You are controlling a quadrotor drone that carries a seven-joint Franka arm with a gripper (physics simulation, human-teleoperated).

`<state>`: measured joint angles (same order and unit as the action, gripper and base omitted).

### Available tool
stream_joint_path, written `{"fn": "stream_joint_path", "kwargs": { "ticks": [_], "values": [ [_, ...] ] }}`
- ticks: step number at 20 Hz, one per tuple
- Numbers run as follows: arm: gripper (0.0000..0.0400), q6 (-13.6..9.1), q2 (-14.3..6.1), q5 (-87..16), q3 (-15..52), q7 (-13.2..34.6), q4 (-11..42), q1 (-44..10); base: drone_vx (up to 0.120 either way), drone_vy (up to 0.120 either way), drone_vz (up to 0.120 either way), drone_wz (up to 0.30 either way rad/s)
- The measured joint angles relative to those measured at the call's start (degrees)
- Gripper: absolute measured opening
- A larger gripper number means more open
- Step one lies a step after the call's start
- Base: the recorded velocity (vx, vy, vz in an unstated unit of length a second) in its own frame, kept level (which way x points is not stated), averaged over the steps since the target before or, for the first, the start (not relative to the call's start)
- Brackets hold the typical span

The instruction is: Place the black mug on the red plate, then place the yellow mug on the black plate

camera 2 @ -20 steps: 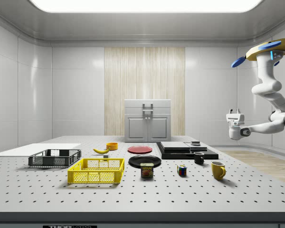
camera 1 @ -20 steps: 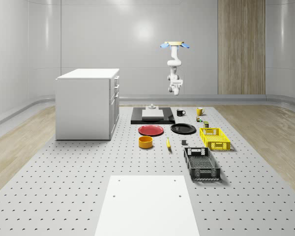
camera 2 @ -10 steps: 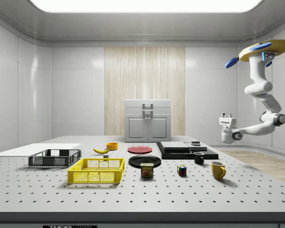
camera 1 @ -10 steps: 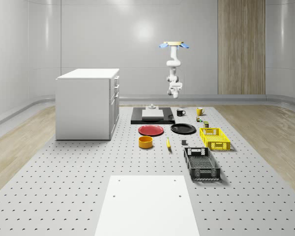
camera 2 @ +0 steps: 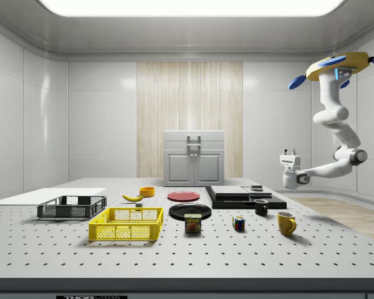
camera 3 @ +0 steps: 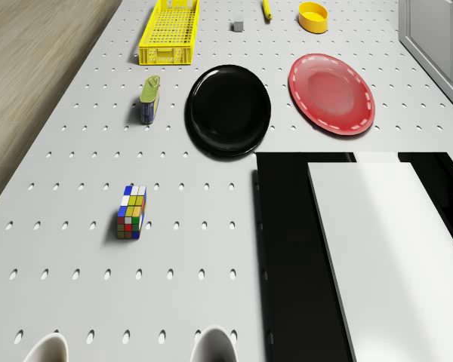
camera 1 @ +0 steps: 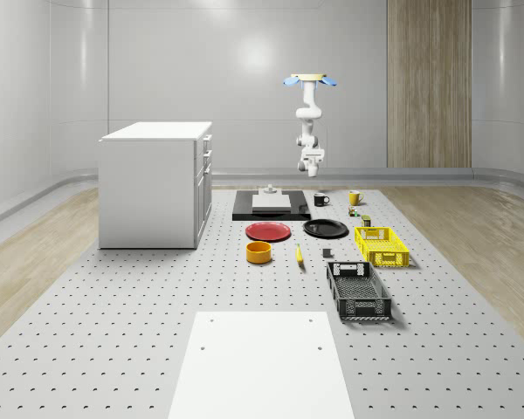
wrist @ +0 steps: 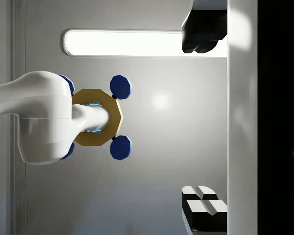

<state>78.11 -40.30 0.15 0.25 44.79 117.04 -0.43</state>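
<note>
The black mug [camera 1: 320, 200] [camera 2: 261, 207] and the yellow mug [camera 1: 354, 198] [camera 2: 286, 223] stand upright on the table's far end, right of the black platform. The red plate [camera 1: 268, 231] [camera 3: 331, 93] and the black plate [camera 1: 325, 229] [camera 3: 228, 110] lie side by side in front of that platform, both bare. The drone [camera 1: 310, 79] [camera 2: 336, 63] hovers high over the table's far edge. Its arm hangs down, and the gripper [camera 2: 290, 152] [camera 1: 313, 166] is well above the mugs, pointing upward. In the wrist view the gripper [wrist: 203, 120] is open, holding nothing, and looks at the drone's underside.
A black platform [camera 3: 287, 249] carries a white slab [camera 3: 392, 249]. A Rubik's cube [camera 3: 131, 212], a tin can [camera 3: 149, 99], a yellow crate [camera 3: 170, 32], a yellow bowl [camera 3: 312, 16] and a banana [camera 1: 299, 254] lie around the plates. A black crate [camera 1: 358, 291] and a white cabinet [camera 1: 155, 183] stand farther off.
Drone and arm have shifted toward the side view's left, bringing the gripper in over the table's far end. Mugs and plates have not moved.
</note>
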Motion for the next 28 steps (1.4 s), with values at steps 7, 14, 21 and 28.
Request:
{"fn": "stream_joint_path", "kwargs": {
  "ticks": [7, 14, 21, 28],
  "values": [
    [0.0400, 0.25, -0.17, -0.02, 0.05, -0.01, 0.12, -0.05, 0.120, 0.000, 0.000, 0.000],
    [0.0400, 0.54, -0.38, -0.13, 0.15, -0.01, 0.31, -0.10, 0.120, 0.000, 0.000, 0.000],
    [0.0400, 0.85, -0.59, -0.52, 0.45, 0.03, 0.51, -0.21, 0.120, 0.000, 0.000, 0.000],
    [0.0400, 1.16, -0.81, -1.82, 1.38, 0.19, 0.74, -0.50, 0.120, -0.063, 0.000, 0.000]
  ]
}}
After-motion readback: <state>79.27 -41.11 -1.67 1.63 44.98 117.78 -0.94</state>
